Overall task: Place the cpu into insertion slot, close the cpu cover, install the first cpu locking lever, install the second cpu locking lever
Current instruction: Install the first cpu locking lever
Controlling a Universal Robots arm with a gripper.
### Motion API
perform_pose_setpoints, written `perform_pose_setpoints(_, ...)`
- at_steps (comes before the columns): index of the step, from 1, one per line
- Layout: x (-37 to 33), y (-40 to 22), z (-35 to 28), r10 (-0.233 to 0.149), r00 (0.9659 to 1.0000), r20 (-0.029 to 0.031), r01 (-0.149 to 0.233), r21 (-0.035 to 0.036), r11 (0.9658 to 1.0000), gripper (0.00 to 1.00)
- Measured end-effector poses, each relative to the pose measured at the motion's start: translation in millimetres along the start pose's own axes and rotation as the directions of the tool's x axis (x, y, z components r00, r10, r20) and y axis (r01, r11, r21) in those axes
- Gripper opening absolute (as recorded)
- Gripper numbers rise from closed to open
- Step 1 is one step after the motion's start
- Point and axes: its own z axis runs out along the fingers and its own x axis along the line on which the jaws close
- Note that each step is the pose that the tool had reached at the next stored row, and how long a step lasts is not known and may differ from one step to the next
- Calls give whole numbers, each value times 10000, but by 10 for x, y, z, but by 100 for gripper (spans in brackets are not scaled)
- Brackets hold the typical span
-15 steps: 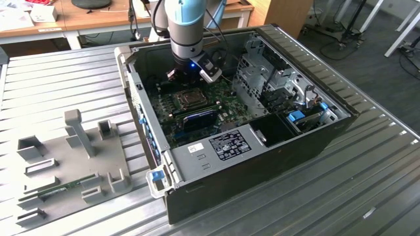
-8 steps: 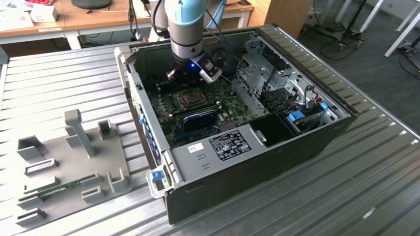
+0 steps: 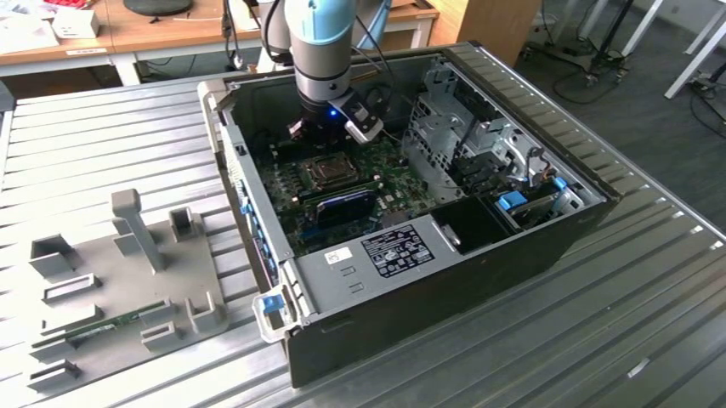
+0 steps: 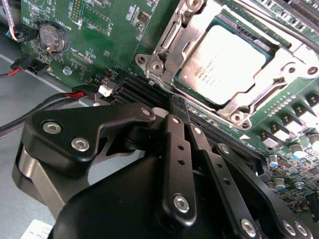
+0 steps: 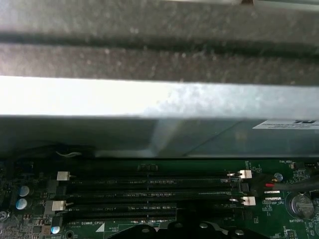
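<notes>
Big picture first: the table [image 3: 114,136] carries the open computer case [image 3: 545,246], and my arm [image 3: 323,34] drops into it from the upper middle of the exterior view. The motherboard [image 3: 392,166] lies flat on the case floor. The cpu [image 4: 224,62] sits in its socket at the board's centre, with the cpu cover [image 4: 167,35] lying down around it; I can't tell how the levers stand. My gripper [image 4: 180,107] hangs just beside the socket, fingers pressed together and grasping nothing, right over the memory slots [image 5: 149,186].

The danger, as I judge it: sink any lower and those closed tips scrape a slot or its latches, and the cables [image 4: 30,107] near my knuckle could snag. The case wall [image 5: 149,99] rises close by, and the drive cage [image 3: 454,119] hems me in on the exterior view's right. Open room is straight up and over the socket.
</notes>
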Motion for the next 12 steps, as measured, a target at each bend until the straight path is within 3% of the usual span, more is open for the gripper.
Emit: perform_pose_setpoints(12, 1, -1, 1, 0, 10000, 8, 0, -11, 10000, 11)
